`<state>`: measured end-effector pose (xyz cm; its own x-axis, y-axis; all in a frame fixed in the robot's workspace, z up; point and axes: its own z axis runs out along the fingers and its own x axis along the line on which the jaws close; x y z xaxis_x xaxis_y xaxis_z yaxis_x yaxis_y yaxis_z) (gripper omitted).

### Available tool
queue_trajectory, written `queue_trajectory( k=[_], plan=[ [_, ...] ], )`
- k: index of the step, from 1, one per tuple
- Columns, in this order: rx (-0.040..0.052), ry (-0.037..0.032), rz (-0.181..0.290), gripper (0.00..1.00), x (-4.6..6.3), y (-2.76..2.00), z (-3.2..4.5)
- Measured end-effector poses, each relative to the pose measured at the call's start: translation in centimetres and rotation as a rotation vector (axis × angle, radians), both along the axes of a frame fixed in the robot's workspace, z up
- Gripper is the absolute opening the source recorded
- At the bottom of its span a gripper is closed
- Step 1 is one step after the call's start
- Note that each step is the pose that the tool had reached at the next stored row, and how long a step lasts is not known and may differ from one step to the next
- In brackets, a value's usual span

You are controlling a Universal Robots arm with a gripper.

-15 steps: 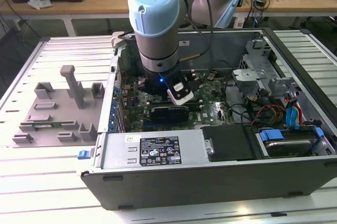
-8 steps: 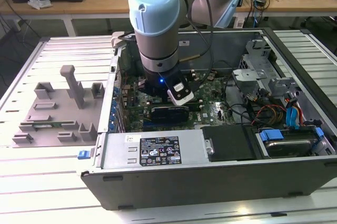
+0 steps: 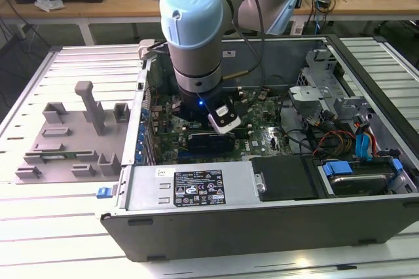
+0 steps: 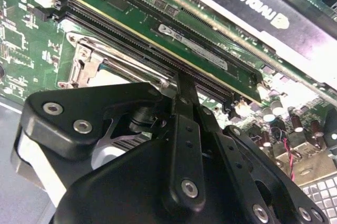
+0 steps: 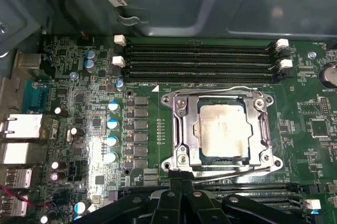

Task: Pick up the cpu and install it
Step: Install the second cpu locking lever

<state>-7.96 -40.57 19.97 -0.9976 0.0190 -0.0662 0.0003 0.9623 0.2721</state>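
Open computer case [image 3: 275, 226] lies on its side on a slatted metal table [image 3: 59, 226]; a grey plastic fixture tray [image 3: 72, 138] sits beside it toward the exterior view's left. The robot arm [image 3: 196, 30] reaches down into the case, its light blue joint cap facing the camera. Green motherboard [image 5: 79, 108] fills the case floor. A power supply [image 3: 193, 190] with a label lies along the near wall, a drive bay with blue tabs [image 3: 344, 167] and red, blue and yellow cables toward the exterior view's right.

Second wrist view: long black expansion card [image 4: 295, 19] runs diagonally, a green card or module [image 4: 174, 29] alongside it above the black slots.

First wrist view: black memory slots [image 5: 200, 58] with white latches sit next to the metal-framed socket [image 5: 218, 129]. The cpu [image 5: 222, 129] lies flat inside the socket, silvery top with smeared paste marks, framed by the load plate on all sides. A thin wire lever [image 5: 231, 90] runs along the socket edge nearest the memory slots.

Gripper [image 5: 181, 179]: black fingers pressed together into a thin tip, clenched with nothing between them. The tip sits at the socket frame's edge, just beside the cpu, not touching its top. In the second wrist view the same closed tip [image 4: 181, 84] shows against the black memory slots beside the socket's metal frame [image 4: 95, 61].
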Motion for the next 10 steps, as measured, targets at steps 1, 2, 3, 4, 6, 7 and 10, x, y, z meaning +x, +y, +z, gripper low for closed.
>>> queue_trajectory(
  k=[1,2,3,4,6,7,10],
  plan=[
    [0.0022,-0.0002,0.0,0.11,0.0,-0.01,0.0],
    [0.0067,-0.0007,0.0,0.11,0.0,-0.02,0.0],
    [0.0109,-0.0017,0.0,0.11,-0.01,-0.03,-0.01],
    [0.0133,-0.0025,0.0,0.11,-0.02,-0.04,-0.02],
    [0.0193,-0.0049,0.0,0.11,-0.07,-0.06,-0.08],
    [0.0215,-0.0058,0.0,0.11,-0.11,-0.07,-0.11],
    [0.0345,-0.0114,0.0,0.11,-0.37,-0.07,-0.21]
  ],
)
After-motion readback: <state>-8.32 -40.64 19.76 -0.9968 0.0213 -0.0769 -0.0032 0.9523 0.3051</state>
